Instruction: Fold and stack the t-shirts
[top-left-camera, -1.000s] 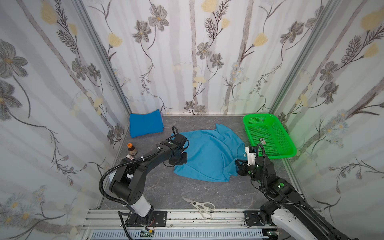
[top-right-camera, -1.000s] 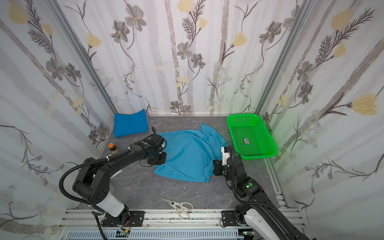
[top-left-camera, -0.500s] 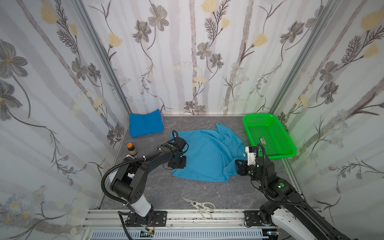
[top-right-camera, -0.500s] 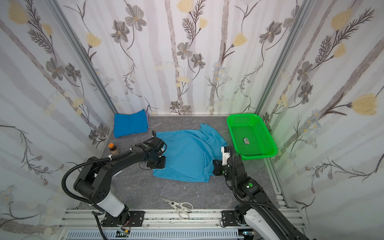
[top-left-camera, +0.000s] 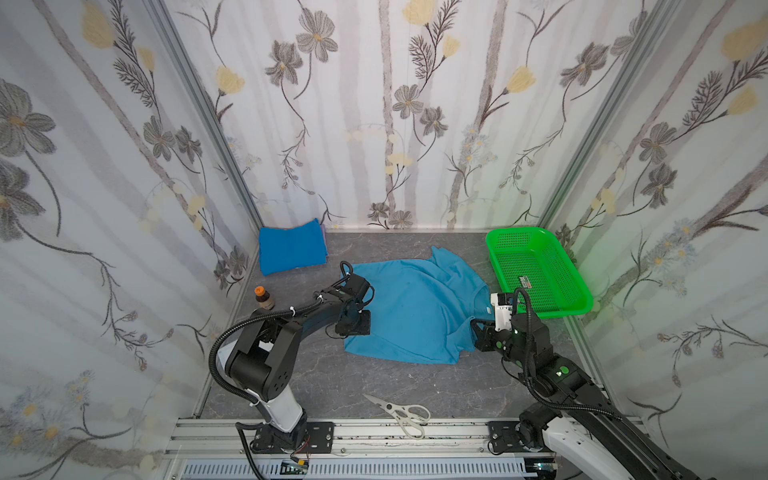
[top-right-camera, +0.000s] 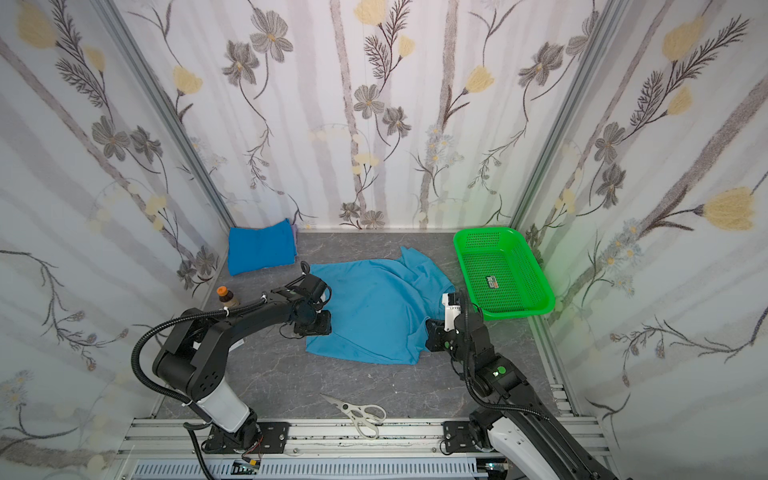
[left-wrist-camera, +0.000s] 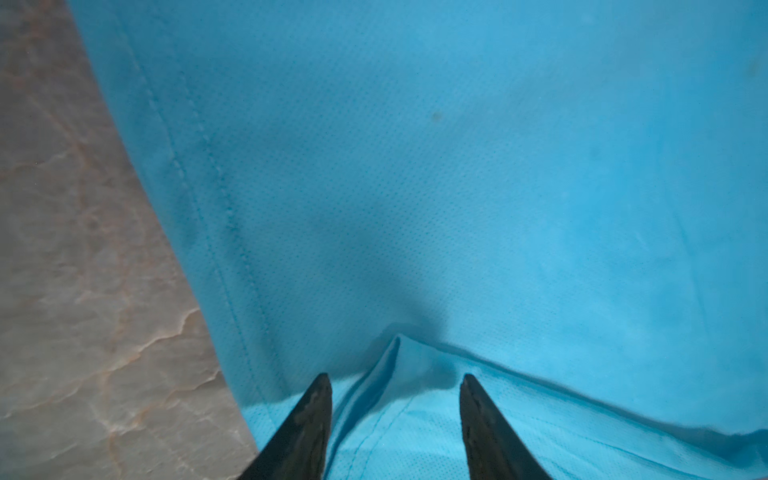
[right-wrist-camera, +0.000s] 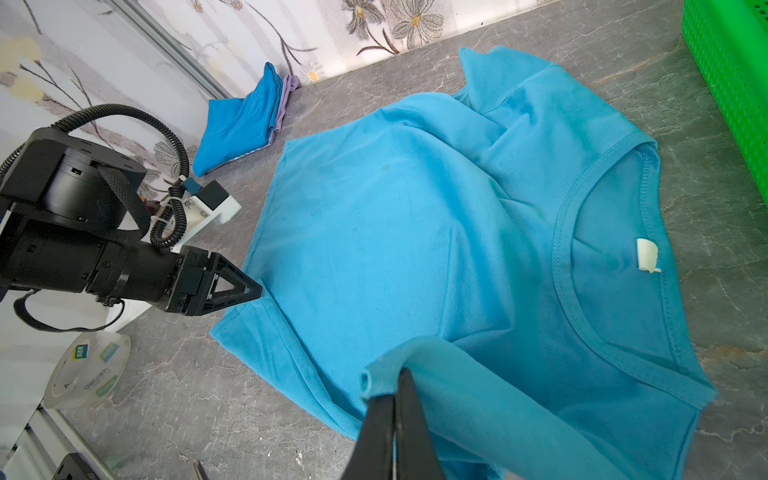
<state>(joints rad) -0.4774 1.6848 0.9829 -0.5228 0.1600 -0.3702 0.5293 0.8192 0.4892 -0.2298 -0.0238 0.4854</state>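
The light sky-blue t-shirt (top-left-camera: 415, 307) (top-right-camera: 374, 307) lies spread on the grey table, collar to the right. At its left hem my left gripper (top-left-camera: 353, 326) (left-wrist-camera: 395, 376) is open and low over the cloth. A small raised fold of the shirt (left-wrist-camera: 457, 166) sits between the parted fingers, which do not pinch it. My right gripper (top-left-camera: 478, 330) (right-wrist-camera: 399, 374) is shut on a lifted sleeve edge of the shirt (right-wrist-camera: 415, 228) near the collar. The darker blue t-shirt (top-left-camera: 291, 249) (right-wrist-camera: 241, 120) lies folded in the back left corner.
A green basket (top-left-camera: 536, 270) stands at the right, close behind my right arm. Scissors (top-left-camera: 399, 411) lie by the front rail. A small orange-capped bottle (top-left-camera: 262, 297) stands by the left wall. A tape roll (right-wrist-camera: 87, 374) lies near the left arm's base.
My left gripper has moved down a little at the shirt's left hem and gone from shut to open, letting go of the cloth. The right gripper has not moved.
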